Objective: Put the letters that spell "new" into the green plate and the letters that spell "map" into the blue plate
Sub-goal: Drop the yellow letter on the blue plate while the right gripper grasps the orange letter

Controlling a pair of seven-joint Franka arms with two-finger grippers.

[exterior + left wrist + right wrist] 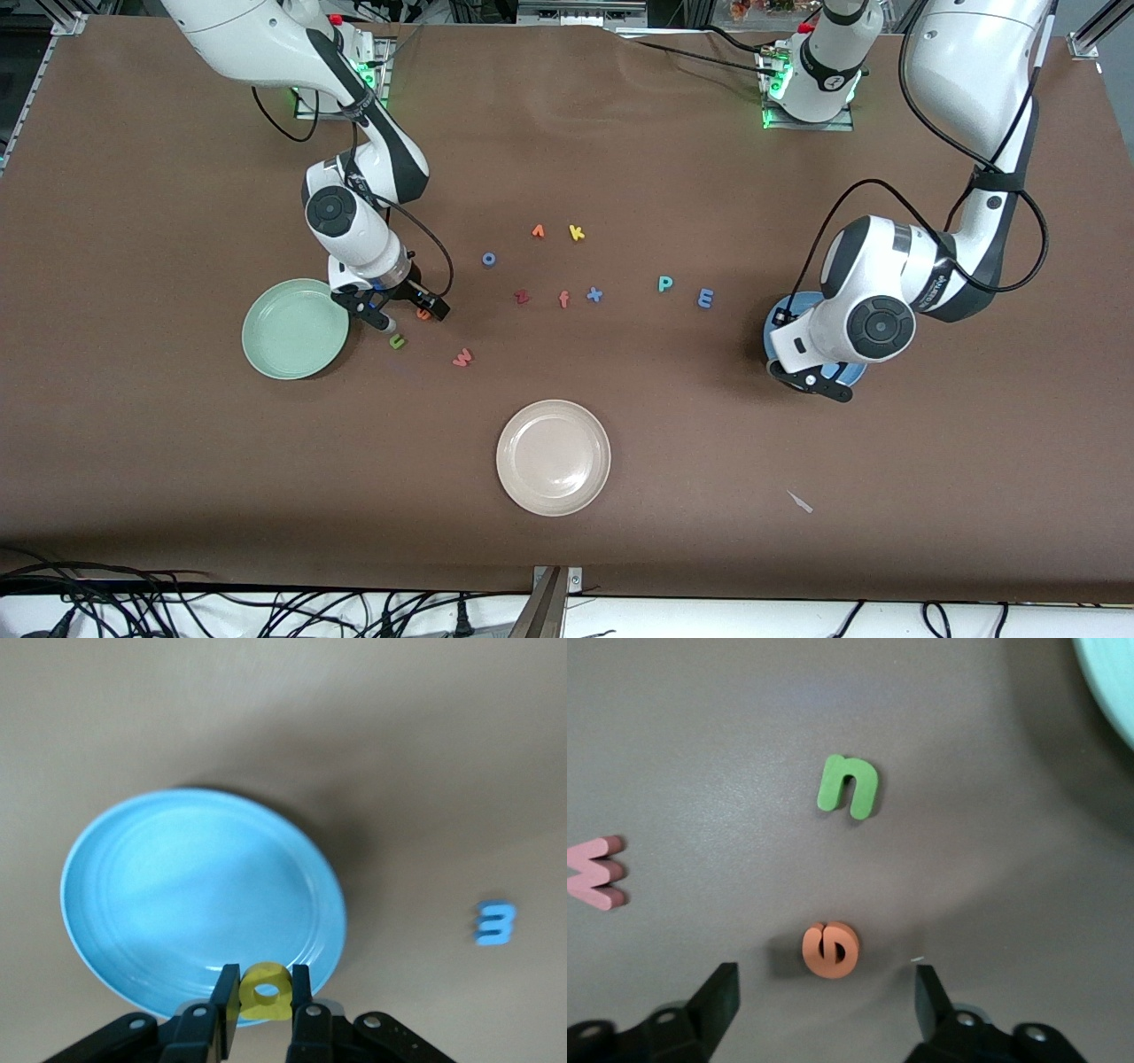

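My right gripper [407, 312] is down at the table beside the green plate [296, 328], open wide. The orange e [831, 949] lies flat just ahead of its spread fingertips [723, 990], not touched. The green n [850, 786] and the salmon w [594, 873] lie close by; a slice of the green plate's rim [1112, 682] shows too. My left gripper [266, 1005] is shut on the yellow a [266, 992] and hangs over the rim of the blue plate [204, 895]. The blue m [705, 299] and teal p [664, 283] lie on the table toward the middle.
A beige plate [554, 456] sits nearer the front camera, mid-table. Loose letters lie in the middle: blue o [488, 259], an orange letter [538, 231], yellow k [577, 233], dark red z [522, 297], orange-red f [563, 299], blue x [594, 294].
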